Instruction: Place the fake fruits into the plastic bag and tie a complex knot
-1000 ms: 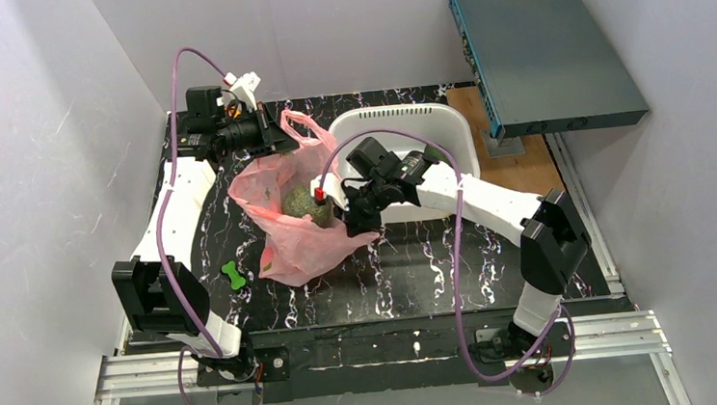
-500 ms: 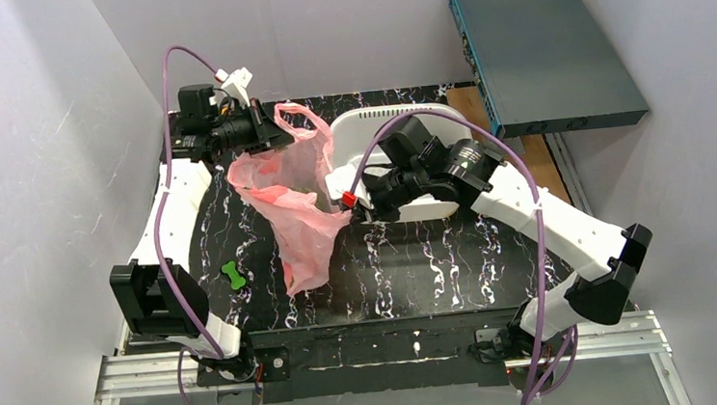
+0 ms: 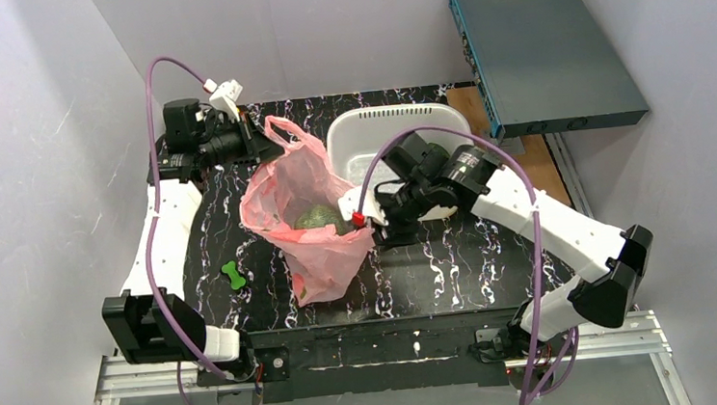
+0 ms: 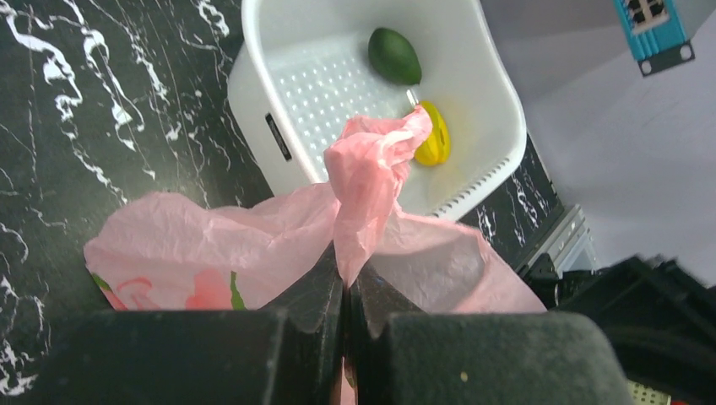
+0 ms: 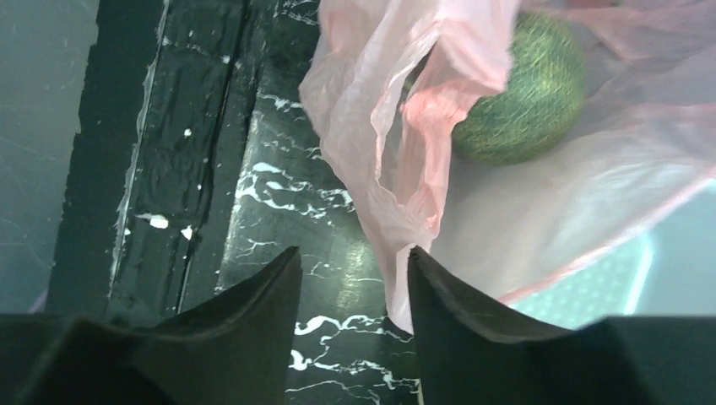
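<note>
The pink plastic bag [image 3: 312,250] stands open on the black table with the netted melon [image 3: 315,217] inside it. My left gripper [image 3: 268,144] is shut on the bag's far handle [image 4: 371,169], holding it up; in the left wrist view the fingers [image 4: 325,283] pinch the pink plastic. My right gripper [image 3: 372,232] is at the bag's right rim, open [image 5: 353,257]; loose bag plastic [image 5: 397,169] hangs against its right finger. The melon [image 5: 523,93] shows through the bag's mouth. The avocado [image 4: 394,55] and the yellow fruit [image 4: 433,139] lie in the white basket [image 4: 279,93].
The white perforated basket [image 3: 397,120] stands behind the bag. A small green bone-shaped toy [image 3: 235,274] lies at the front left. A grey box [image 3: 541,48] sits at the back right on a wooden patch [image 3: 525,160]. White walls enclose the table.
My right gripper has opened and let go of the bag's rim. The bag has sagged back down, and the melon shows in its mouth again. The left arm shifted slightly left, still gripping.
</note>
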